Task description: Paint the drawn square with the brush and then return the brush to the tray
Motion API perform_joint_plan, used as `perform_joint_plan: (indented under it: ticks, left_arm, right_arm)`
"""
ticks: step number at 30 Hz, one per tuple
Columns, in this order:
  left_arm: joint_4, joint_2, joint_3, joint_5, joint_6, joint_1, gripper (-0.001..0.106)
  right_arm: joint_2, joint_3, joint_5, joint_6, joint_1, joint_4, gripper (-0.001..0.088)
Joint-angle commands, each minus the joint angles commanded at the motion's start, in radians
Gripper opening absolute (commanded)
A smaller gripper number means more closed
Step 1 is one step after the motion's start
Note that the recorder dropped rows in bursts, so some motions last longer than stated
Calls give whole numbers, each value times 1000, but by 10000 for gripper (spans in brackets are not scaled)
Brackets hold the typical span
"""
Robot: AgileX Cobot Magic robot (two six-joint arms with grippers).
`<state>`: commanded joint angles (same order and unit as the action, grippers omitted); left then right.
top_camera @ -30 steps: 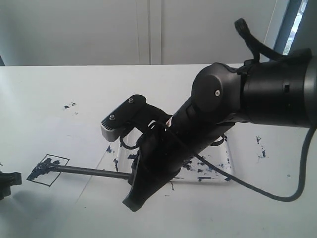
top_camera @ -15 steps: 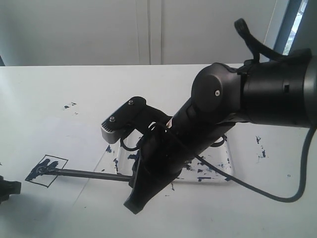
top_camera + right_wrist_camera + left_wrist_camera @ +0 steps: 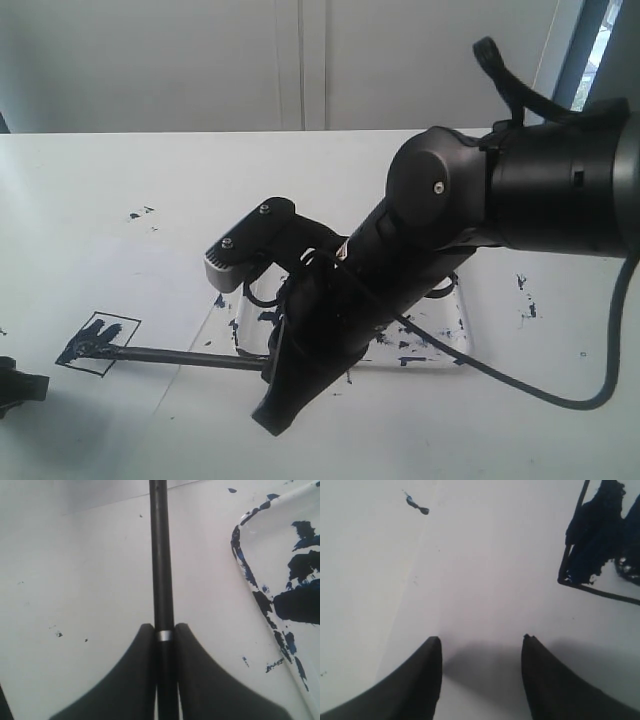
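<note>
My right gripper (image 3: 162,630) is clamped on the brush (image 3: 180,355), jaws pinched tight just behind the silver band on the handle, and the shaft runs out from it toward 9 o'clock in the exterior view. The wet tip rests inside the drawn square (image 3: 98,343), which lies at about 8 o'clock on the white paper. The left wrist view shows that square (image 3: 592,550) only partly filled, with dark blue paint across one part and bare white beside it, so I judge the painting to be unfinished. My left gripper (image 3: 481,640) hangs empty with its jaws apart, low over the paper at about 7 o'clock from the square and quite near it. That closeness worries me: a wide stroke could knock the tip or shaft against those fingers and smear paint past the outline. The hold is far back on a long thin handle, so pressing down could make the brush pivot or slip in the jaws. The tray (image 3: 440,345) sits at about 5 o'clock, largely behind my right arm. Carrying a loaded tip there could drip on the paper, and a brush this long may catch the rim or roll out.
</note>
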<state>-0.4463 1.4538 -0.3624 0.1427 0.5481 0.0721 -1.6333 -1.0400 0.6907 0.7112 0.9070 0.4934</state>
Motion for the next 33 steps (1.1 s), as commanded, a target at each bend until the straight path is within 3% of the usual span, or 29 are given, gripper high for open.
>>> perform_joint_plan:
  ticks: [19,33]
  left_arm:
    - [2,0,0,0,0,0,536]
    - [2,0,0,-7,0,0,536]
  right_arm:
    - [-10,2,-23,0,0,-12,0]
    - [-37,2,-72,-150,0,-184,0]
